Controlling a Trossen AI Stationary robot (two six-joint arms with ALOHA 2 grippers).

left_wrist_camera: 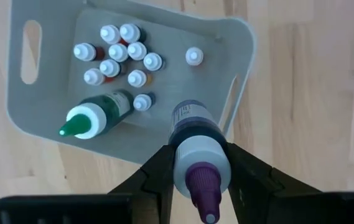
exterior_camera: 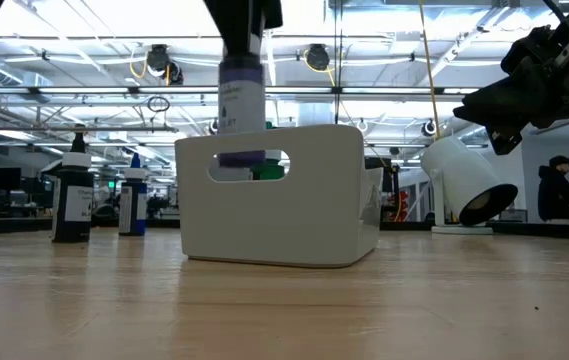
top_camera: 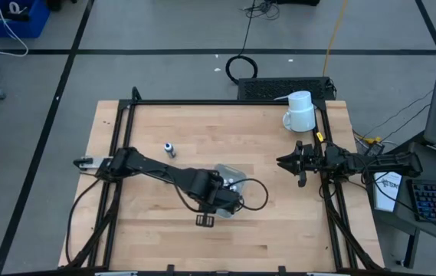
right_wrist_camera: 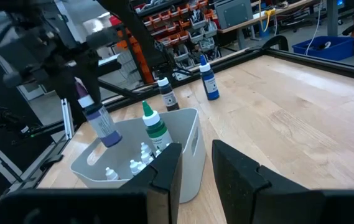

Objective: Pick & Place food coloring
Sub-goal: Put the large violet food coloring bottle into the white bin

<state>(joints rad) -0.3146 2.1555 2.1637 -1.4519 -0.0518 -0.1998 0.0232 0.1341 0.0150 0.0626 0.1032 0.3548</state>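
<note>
Your left arm (top_camera: 156,170) is a run of dark, boxy matte-black links, with a thin black cable (top_camera: 257,193) looping off its wrist end. Its fingers (left_wrist_camera: 158,177) are flat, black, wedge-shaped blades with plain matte faces. Your right arm (top_camera: 363,162) has the same black finish, its links chunkier and knobbed near the wrist. Its fingers (right_wrist_camera: 164,171) are broad black slabs with squared, slightly bevelled tips. You see no markings or screws clearly.

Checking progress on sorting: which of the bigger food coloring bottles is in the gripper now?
The purple-tipped bottle, clamped by the left gripper above the bin; the green-tipped bottle already stands inside.
</note>
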